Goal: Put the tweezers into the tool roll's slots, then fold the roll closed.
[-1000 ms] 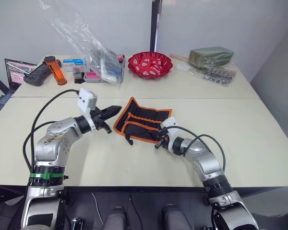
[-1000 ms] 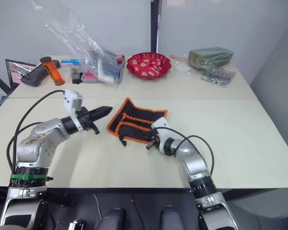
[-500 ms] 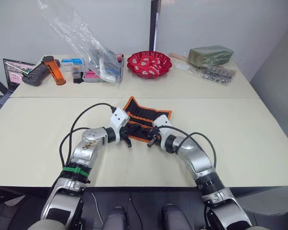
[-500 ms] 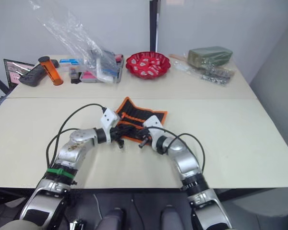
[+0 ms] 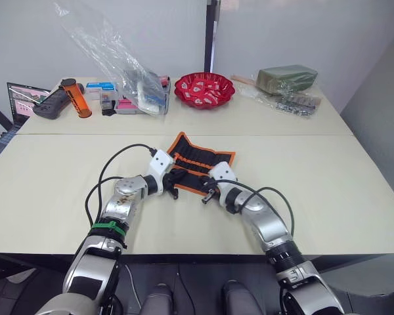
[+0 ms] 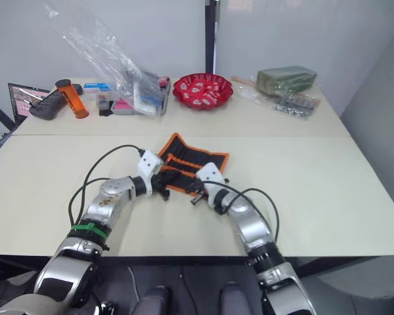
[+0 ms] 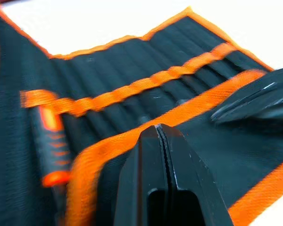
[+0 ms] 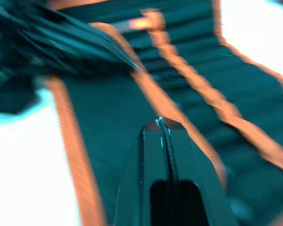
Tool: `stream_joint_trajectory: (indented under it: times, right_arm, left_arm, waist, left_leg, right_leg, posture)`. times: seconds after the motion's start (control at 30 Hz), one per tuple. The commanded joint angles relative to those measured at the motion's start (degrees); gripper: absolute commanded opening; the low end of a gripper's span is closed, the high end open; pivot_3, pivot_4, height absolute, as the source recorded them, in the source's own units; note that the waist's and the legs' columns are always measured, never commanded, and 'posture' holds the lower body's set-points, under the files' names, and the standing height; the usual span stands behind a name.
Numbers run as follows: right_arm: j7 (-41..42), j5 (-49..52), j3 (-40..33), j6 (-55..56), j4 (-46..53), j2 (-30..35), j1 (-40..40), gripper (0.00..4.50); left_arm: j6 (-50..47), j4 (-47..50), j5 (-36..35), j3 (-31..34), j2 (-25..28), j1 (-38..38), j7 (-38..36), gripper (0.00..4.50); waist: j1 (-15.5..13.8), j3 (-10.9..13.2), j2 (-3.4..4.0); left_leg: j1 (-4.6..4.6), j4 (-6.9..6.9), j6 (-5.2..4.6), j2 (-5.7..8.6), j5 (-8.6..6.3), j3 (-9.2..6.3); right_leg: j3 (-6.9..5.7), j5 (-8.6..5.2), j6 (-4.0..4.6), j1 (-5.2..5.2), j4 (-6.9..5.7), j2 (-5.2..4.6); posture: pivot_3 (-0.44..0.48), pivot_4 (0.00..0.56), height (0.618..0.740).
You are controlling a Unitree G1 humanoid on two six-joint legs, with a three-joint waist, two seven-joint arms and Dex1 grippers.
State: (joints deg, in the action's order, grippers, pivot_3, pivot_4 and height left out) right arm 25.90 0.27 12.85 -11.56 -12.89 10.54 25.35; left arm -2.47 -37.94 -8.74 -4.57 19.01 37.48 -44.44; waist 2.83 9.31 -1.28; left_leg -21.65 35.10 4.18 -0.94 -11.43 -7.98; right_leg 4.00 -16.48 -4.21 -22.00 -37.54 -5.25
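1. The tool roll [image 5: 200, 168] lies unrolled on the table [image 5: 328, 177], just toward 6 o'clock of centre, its near flap already turned up over the lower half and its slots [image 7: 146, 92] open to view above the orange band.
2. The left hand [image 5: 173, 184] is over the left part of the roll's flap, by its upper orange band, its two black fingers closed tip to tip with nothing visibly gripped.
3. The right hand [image 5: 208, 192] is over the same flap, by the same band, likewise closed and empty as far as the wrist views show.
4. An orange-handled tool [image 7: 49, 141] sits in an end slot; no tweezers can be told for sure in the slots.
5. Risk: with both hands closed on top of the fabric, a push may slide or bunch the roll rather than fold it, and any loosely seated tool could slip out.
6. The two hands are near each other, so they might collide mid-fold.
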Motion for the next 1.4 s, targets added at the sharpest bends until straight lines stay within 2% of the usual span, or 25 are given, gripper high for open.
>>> stream_joint_trajectory:
  times: [0.03,0.27,0.47,0.6,0.77,0.83,0.93,1.03,1.23,1.3,1.4]
  right_arm:
    - [-0.91,-0.64,-2.21,-0.85,-0.22,2.11,-2.34,0.03]
    - [1.68,3.71,-4.45,0.56,3.53,1.72,-1.79,0.03]
    - [6.52,8.69,-8.05,1.36,9.52,4.28,0.52,0.03]
    - [11.08,15.93,-10.82,-5.93,15.29,6.51,3.23,0.03]
    - [13.56,23.58,-13.26,-18.18,19.61,9.36,3.95,0.03]
    - [15.30,26.84,-13.95,-22.67,22.08,11.36,3.32,0.00]
    - [17.09,30.17,-14.16,-28.07,25.05,14.34,1.71,0.84]
    - [17.23,32.51,-14.52,-33.50,27.38,17.12,-0.62,1.86]
    - [13.33,36.57,-15.50,-41.78,30.29,16.88,-6.27,3.89]
    - [11.33,37.36,-15.66,-42.90,30.56,15.20,-7.73,4.46]
    - [8.19,37.91,-16.39,-43.52,30.09,12.26,-8.30,4.46]
  left_arm:
    - [-1.29,-1.62,0.31,1.49,1.16,-1.02,0.52,0.03]
    - [-4.11,3.36,-2.73,3.21,0.82,-2.29,-2.40,0.03]
    - [-13.37,19.85,-8.36,4.86,3.04,-5.64,-5.96,0.03]
    - [-22.23,34.54,-14.13,6.83,7.04,-8.89,-7.32,0.03]
    - [-28.10,44.20,-18.30,10.13,12.42,-11.53,-7.46,0.03]
    - [-29.97,47.12,-20.08,12.57,15.90,-13.25,-8.40,0.56]
    - [-30.90,49.38,-21.55,15.73,21.29,-16.29,-10.43,1.48]
    - [-30.96,50.13,-22.62,18.50,25.30,-19.27,-11.95,2.50]
    - [-32.43,53.47,-25.06,21.94,27.90,-25.52,-11.95,4.45]
    - [-32.37,55.50,-25.31,21.90,27.41,-27.77,-11.36,4.50]
    - [-31.53,57.13,-25.16,21.64,26.34,-30.13,-10.30,4.50]
  waist:
    - [-0.21,0.00,0.00]
    - [-0.24,0.00,0.00]
    - [-0.03,0.09,0.01]
    - [0.40,0.19,0.03]
    - [0.64,0.20,0.03]
    - [0.67,0.23,0.05]
    - [0.71,0.28,0.06]
    - [0.64,0.29,0.06]
    - [0.11,0.30,0.05]
    - [-0.11,0.30,0.05]
    - [-0.16,0.31,0.06]
  left_leg:
    - [-0.01,0.00,0.00,0.00,0.00,0.00]
    - [-0.07,0.02,0.02,0.02,0.01,0.00]
    - [-0.42,-0.03,0.01,0.01,0.01,-0.01]
    - [-0.47,-0.11,0.01,-0.01,0.01,-0.02]
    - [-0.39,-0.18,0.01,-0.01,0.01,-0.04]
    - [-0.43,-0.21,0.01,-0.03,0.01,-0.04]
    - [-0.47,-0.23,0.01,-0.03,0.01,-0.04]
    - [-0.48,-0.28,0.01,-0.03,0.00,-0.04]
    - [-0.52,-0.26,0.01,-0.03,0.00,-0.02]
    - [-0.53,-0.26,0.01,-0.03,0.00,-0.01]
    - [-0.54,-0.26,0.01,-0.04,0.00,0.00]
  right_leg:
    - [0.00,0.00,0.00,0.00,0.00,0.00]
    - [0.00,0.03,0.04,-0.03,0.00,-0.02]
    - [0.00,0.18,0.30,-0.33,0.02,-0.02]
    - [0.00,0.18,0.31,-0.39,0.06,-0.01]
    - [-0.01,0.17,0.30,-0.29,0.14,-0.01]
    - [-0.01,0.18,0.31,-0.29,0.29,0.01]
    - [-0.01,0.18,0.31,-0.31,0.34,0.00]
    - [-0.01,0.18,0.31,-0.31,0.41,-0.01]
    - [-0.01,0.17,0.30,-0.31,0.46,-0.02]
    - [0.00,0.17,0.30,-0.31,0.47,-0.02]
    - [0.00,0.17,0.31,-0.34,0.46,-0.02]
  posture:
    - [0.000,0.150,0.740]
    - [0.000,0.150,0.740]
    - [0.000,0.150,0.740]
    - [0.000,0.150,0.740]
    - [0.000,0.150,0.740]
    - [0.000,0.150,0.740]
    - [0.000,0.150,0.740]
    - [0.000,0.150,0.740]
    - [0.000,0.150,0.740]
    - [0.000,0.150,0.740]
    - [0.000,0.150,0.740]
